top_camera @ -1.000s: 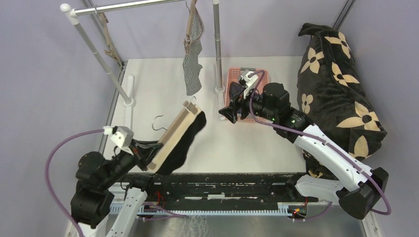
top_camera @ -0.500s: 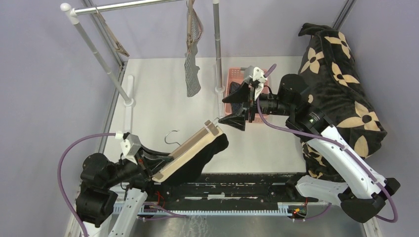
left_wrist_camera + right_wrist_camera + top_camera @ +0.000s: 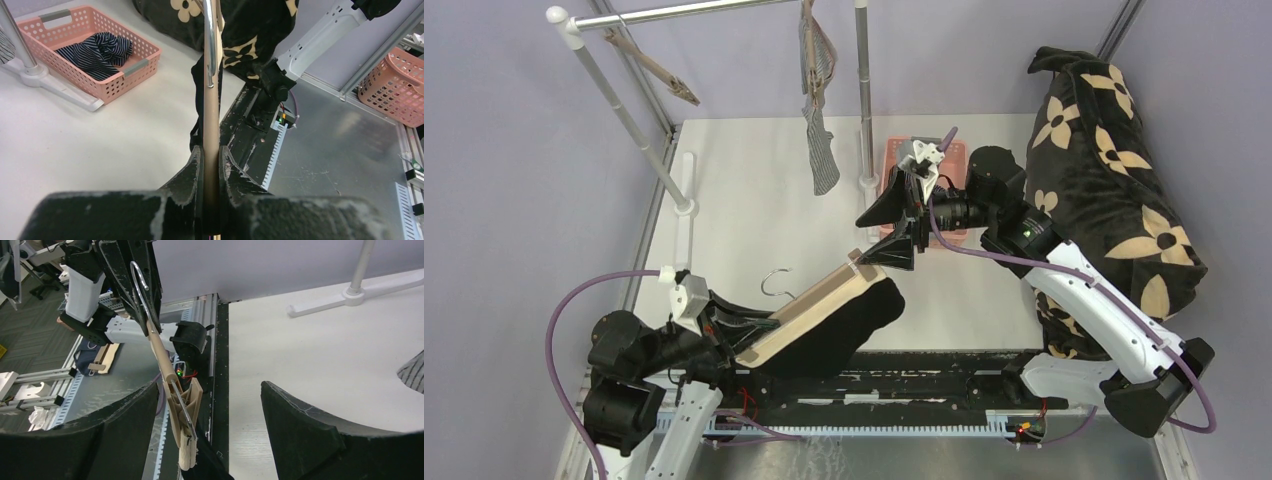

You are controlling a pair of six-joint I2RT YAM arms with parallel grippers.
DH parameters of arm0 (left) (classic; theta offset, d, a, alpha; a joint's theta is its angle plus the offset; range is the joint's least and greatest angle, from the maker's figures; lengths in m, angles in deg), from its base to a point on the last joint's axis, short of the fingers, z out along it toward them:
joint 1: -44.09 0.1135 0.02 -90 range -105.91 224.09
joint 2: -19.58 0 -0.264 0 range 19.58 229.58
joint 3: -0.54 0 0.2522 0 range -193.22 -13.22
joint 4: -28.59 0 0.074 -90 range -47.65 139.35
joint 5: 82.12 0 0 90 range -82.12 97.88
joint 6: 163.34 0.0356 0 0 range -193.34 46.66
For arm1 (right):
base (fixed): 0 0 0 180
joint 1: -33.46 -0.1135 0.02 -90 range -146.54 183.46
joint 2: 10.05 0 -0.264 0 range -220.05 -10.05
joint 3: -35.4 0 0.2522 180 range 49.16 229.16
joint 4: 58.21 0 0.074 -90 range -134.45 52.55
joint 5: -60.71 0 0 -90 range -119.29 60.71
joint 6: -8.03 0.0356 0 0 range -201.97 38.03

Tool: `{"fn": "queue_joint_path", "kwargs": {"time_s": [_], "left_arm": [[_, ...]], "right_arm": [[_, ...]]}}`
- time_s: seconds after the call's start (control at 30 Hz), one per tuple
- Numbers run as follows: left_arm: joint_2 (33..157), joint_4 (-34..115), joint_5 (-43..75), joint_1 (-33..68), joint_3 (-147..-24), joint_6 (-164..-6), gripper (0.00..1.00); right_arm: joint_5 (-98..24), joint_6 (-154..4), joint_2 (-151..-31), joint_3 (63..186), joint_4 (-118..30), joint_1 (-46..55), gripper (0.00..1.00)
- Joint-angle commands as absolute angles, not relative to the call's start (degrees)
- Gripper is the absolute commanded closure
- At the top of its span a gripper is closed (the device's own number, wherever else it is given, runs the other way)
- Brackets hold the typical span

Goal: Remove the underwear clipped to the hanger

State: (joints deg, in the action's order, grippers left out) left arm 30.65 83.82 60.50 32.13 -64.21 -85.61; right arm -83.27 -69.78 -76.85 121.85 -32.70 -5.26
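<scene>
A pink basket (image 3: 145,57) sits on the white table (image 3: 754,200) by purple walls (image 3: 504,150). Near it, the left gripper (image 3: 211,165) squeezes the wooden hanger (image 3: 809,310); the right gripper (image 3: 207,390) gapes open, empty.

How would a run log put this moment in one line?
left hand: shut on hanger | right hand: open beside clip | black briefs: clipped

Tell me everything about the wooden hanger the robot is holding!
The hanger is a flat, pale wooden bar with a silver wire hook and a wooden clip at its far end. The left gripper is shut on the bar, holding it tilted above the table's near edge. Black underwear hangs clipped under it. The far clip sits between the open right gripper's fingers, which do not seem to touch it.
</scene>
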Motion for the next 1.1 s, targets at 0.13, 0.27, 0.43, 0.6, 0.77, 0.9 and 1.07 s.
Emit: {"fn": "queue_joint_path", "kwargs": {"time_s": [0.13, 0.27, 0.43, 0.6, 0.77, 0.9, 1.07], "left_arm": [[30.3, 77.5, 59.7, 32.4, -63.7, -88.7, 0.97], [31.0, 75.6, 59.4, 32.4, -62.8, -89.5, 0.97], [31.3, 74.7, 59.1, 32.4, -62.3, -90.0, 0.97], [31.0, 74.1, 57.6, 32.4, -62.2, -90.4, 0.97], [30.6, 72.3, 56.0, 32.3, -61.6, -91.2, 0.97], [30.5, 67.5, 54.4, 32.4, -59.9, -92.7, 0.97], [31.7, 57.2, 52.1, 32.4, -57.5, -95.9, 0.97]], "right_arm": [[-89.2, -60.8, -78.2, 119.5, -45.3, -5.1, 0.21], [-90.2, -58.7, -80.1, 119.4, -46.6, -5.1, 0.28], [-90.1, -58.8, -80.6, 119.4, -46.4, -5.1, 0.45], [-90.2, -58.7, -80.7, 119.8, -46.1, -5.1, 0.97], [-87.5, -60.4, -79.8, 119.8, -44.6, -5.1, 0.98], [-81.7, -63.7, -78.2, 120.5, -40.3, -5.1, 0.49], [-70.0, -65.2, -72.7, 116.7, -43.0, -5.1, 0.36]]}}
